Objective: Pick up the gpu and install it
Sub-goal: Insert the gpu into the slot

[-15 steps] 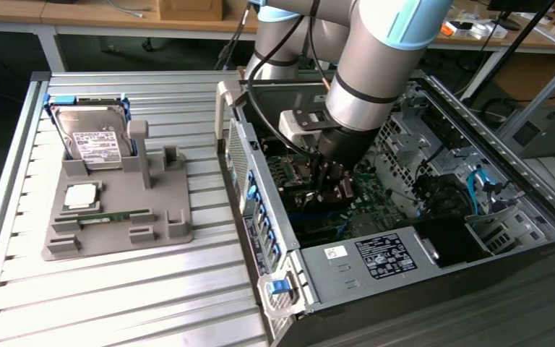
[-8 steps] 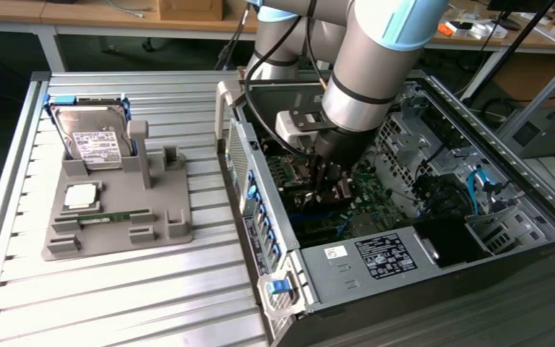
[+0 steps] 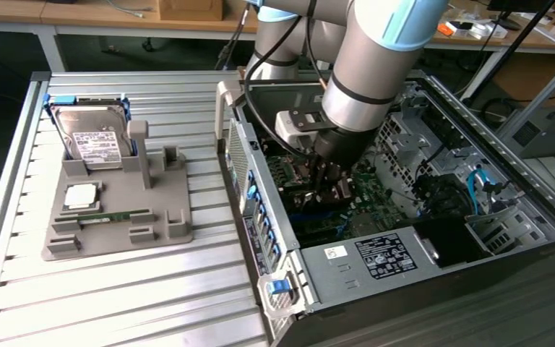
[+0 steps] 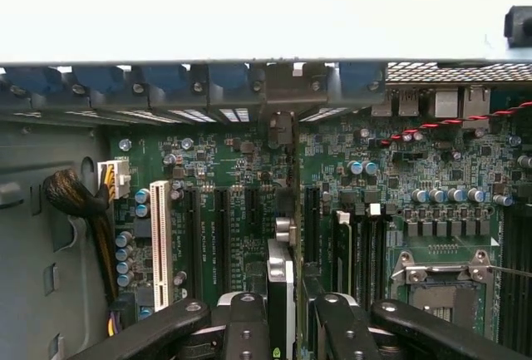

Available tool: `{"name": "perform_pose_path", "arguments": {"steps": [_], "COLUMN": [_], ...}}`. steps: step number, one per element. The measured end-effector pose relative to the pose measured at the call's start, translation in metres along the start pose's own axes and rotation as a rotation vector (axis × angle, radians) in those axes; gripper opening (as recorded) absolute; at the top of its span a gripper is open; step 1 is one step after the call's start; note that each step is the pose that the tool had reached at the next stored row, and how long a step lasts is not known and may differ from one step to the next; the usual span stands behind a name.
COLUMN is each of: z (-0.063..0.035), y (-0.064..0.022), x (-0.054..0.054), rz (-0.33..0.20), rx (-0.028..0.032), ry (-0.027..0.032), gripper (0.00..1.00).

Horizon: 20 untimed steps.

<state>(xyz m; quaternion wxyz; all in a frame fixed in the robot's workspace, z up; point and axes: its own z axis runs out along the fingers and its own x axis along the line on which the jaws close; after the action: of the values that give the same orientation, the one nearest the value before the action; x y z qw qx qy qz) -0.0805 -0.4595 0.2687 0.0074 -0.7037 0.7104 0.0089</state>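
The hand (image 4: 283,327) is gripping the gpu (image 4: 281,289) edge-on, its two dark fingers (image 4: 247,323) pressing either side of the thin card so that it is hanging upright, edge down toward the green motherboard (image 4: 241,210) — a hold that seems chosen to keep the card's lower edge free for a slot. In the wrist view the card is sitting in line with the row of long black expansion slots (image 4: 223,227), with the white slot (image 4: 160,235) off to one side, and its far end is pointing at the rear wall of the case, where the blue slot latches (image 4: 233,77) are lining up. The yellow-and-black cable bundle (image 4: 104,235) with its white plug and the empty CPU socket (image 4: 440,281) are flanking the slots, near but not crossing the card's line. In the exterior view the arm (image 3: 374,65) is reaching down into the open computer case (image 3: 335,267), with the hand (image 3: 321,181) deep among the boards, so the case walls and drive cage are crowding it. Farther off, on the slatted worktop (image 3: 113,289) toward the exterior view's left, the grey holder (image 3: 113,224) is carrying the hard drive (image 3: 89,137) and a green memory stick (image 3: 104,216) — well clear of the work.
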Motion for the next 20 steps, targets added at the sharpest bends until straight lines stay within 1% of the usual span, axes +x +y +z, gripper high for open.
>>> {"name": "perform_pose_path", "arguments": {"steps": [4, 9, 18, 20], "z": [0.0017, 0.003, 0.0028, 0.0024], "y": [0.0, 0.0, 0.0, -0.0001], "x": [0.0, 0.0, 0.0003, 0.0003], "rz": [0.0, 0.0, 0.0, 0.001], "rx": [-0.0001, -0.0002, 0.0, 0.0], "ry": [-0.0044, -0.0079, -0.0084, -0.0064], "gripper": [0.27, 0.27, 0.27, 0.27]}}
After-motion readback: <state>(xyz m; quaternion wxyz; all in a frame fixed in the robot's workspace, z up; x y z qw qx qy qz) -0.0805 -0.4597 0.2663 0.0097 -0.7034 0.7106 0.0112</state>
